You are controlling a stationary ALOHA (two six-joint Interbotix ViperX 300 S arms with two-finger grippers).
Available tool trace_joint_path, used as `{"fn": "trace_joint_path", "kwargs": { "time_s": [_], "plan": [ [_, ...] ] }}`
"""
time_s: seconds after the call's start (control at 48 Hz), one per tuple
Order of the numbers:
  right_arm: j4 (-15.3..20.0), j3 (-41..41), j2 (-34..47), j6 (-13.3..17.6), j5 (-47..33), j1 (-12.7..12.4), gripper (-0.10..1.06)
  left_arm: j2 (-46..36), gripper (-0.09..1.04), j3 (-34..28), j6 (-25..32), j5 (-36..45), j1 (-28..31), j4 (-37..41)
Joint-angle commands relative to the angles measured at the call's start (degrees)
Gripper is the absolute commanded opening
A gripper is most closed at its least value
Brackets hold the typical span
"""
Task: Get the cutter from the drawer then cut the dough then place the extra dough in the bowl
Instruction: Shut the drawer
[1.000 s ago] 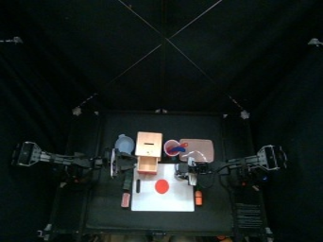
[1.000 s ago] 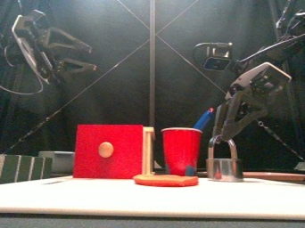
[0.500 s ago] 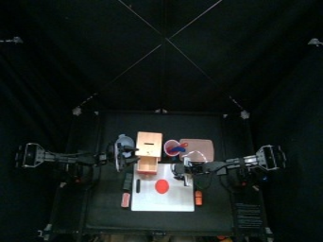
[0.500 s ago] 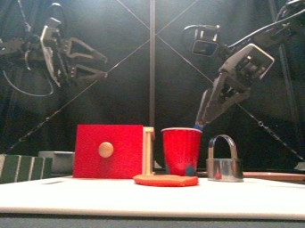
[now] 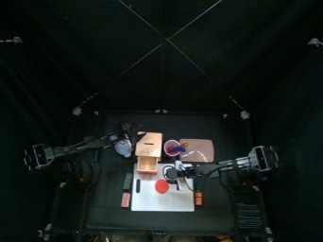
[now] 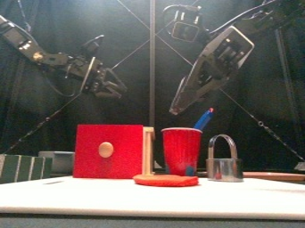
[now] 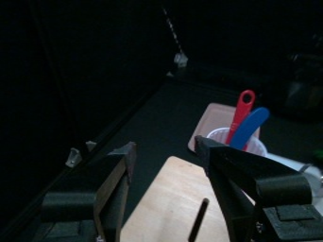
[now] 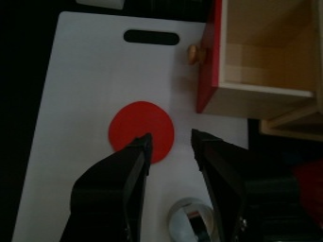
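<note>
Spread and empty, the right gripper [image 8: 171, 138] is hovering over the flat red dough disc [image 8: 142, 125]; the left gripper [image 7: 171, 147], likewise spread, is hovering over the pale wooden box [image 7: 167, 191].

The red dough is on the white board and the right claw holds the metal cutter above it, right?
No. The right claw is open and empty above the red dough; the metal cutter stands on the white board beside the dough, as the right wrist and front views show.
</note>
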Motion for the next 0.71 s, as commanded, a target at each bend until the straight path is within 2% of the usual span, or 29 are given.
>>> {"fn": "trace_joint_path", "kwargs": {
  "time_s": [0.021, 0.125, 0.229, 0.417, 0.562, 0.708],
  "plan": [
    [-0.26, -3.34, 0.97, -0.53, -0.09, 0.53, 0.72, 4.04, 0.89, -8.44, -0.18, 9.14, 1.05, 4.75],
    [-0.88, -4.48, 2.11, -0.53, -0.18, 1.14, 0.63, 8.17, 0.88, -12.92, -0.09, 15.21, 2.37, 6.77],
    [-1.85, -5.01, 3.08, -0.62, -0.53, 1.93, 0.48, 12.57, 0.85, -16.79, 0.09, 19.42, 3.6, 8.7],
    [-4.13, -6.33, 5.71, -0.53, -1.23, 2.55, 0.22, 21.27, 0.7, -27.16, 0.26, 31.2, 5.8, 15.47],
    [-4.66, -8.79, 8.35, -0.53, -1.23, 2.99, 0.16, 26.46, 0.65, -32.61, 2.64, 39.64, 6.06, 18.11],
    [-5.54, -12.48, 11.78, -0.44, -1.14, 2.72, 0.16, 27.51, 0.65, -33.57, 6.86, 42.63, 5.8, 16.52]
  ]
}}
